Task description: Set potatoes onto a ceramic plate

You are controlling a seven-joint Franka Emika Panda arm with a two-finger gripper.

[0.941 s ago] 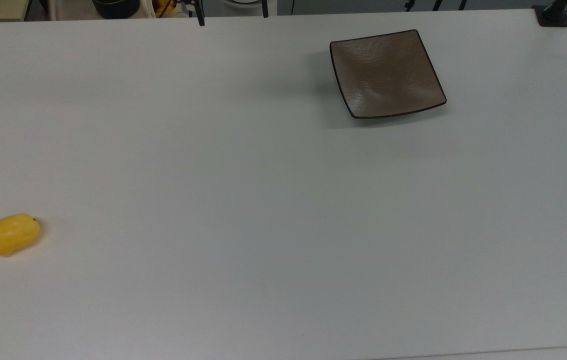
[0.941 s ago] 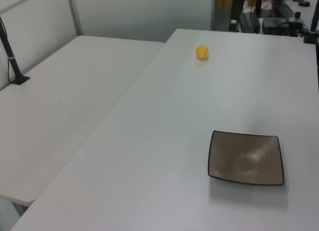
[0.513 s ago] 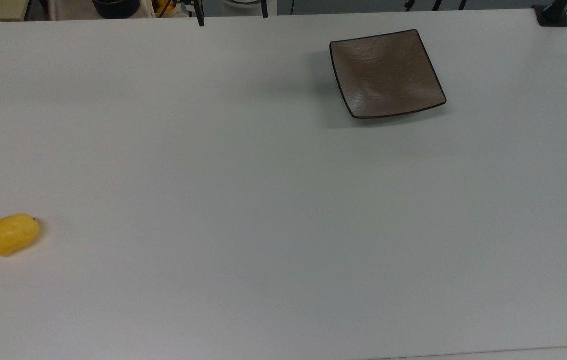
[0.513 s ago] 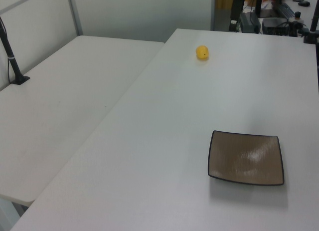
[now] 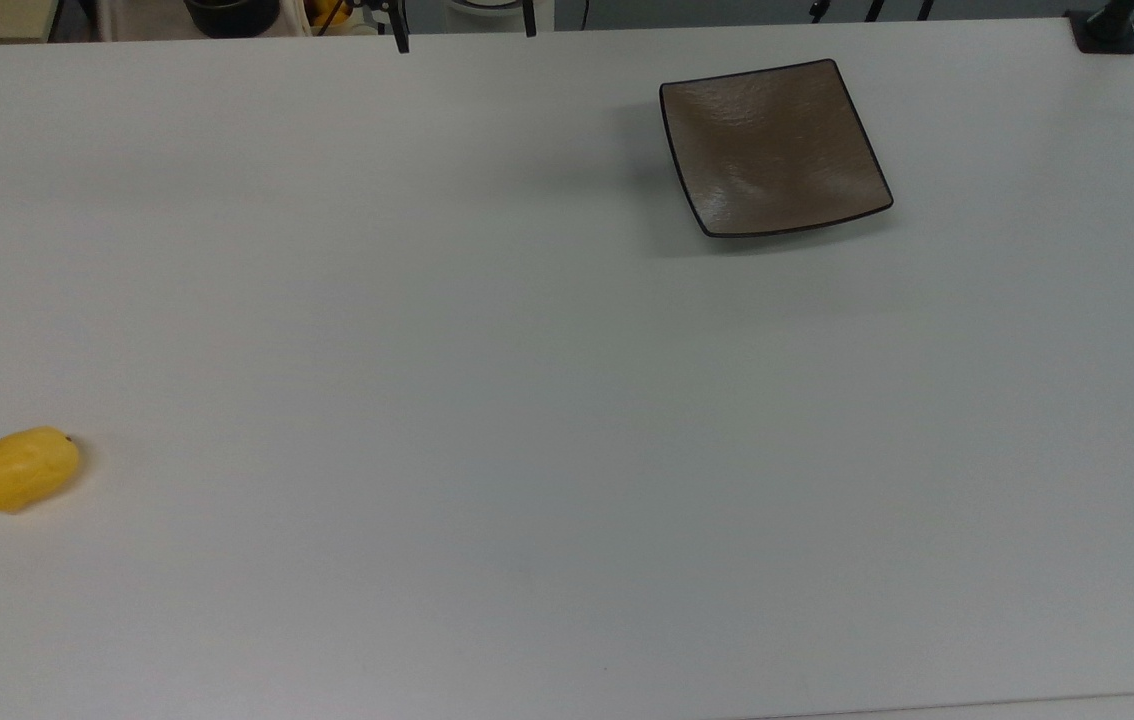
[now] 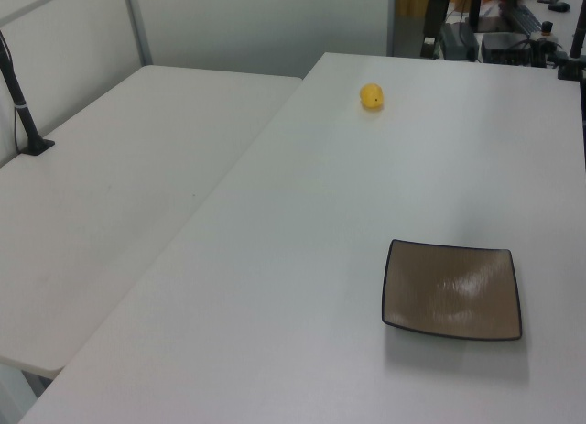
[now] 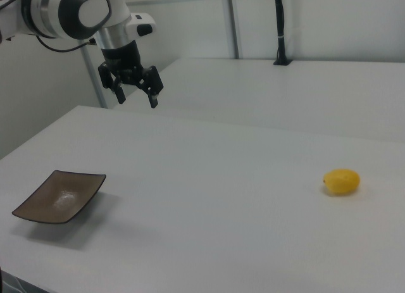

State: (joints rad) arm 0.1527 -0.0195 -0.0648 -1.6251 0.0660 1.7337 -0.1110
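The yellow potato [image 5: 25, 469] lies alone on the white table near the top view's left edge; I also see the potato [image 6: 371, 96] far back in the left view and the potato [image 7: 342, 181] at the right view's right. The square brown ceramic plate [image 5: 774, 147] sits bare at the top view's upper right, and the plate [image 6: 451, 289] and the plate [image 7: 60, 195] show in both side views. My gripper [image 7: 136, 95] hangs open in the air above the table, up and to the right of the plate in the right view, far from the potato.
The white table [image 5: 547, 420] spreads wide between potato and plate. A second white table [image 6: 119, 195] adjoins it on the left view's left, with a black post [image 6: 23, 113] clamped to it. Dark stands and clutter [image 5: 397, 20] line the top view's upper edge.
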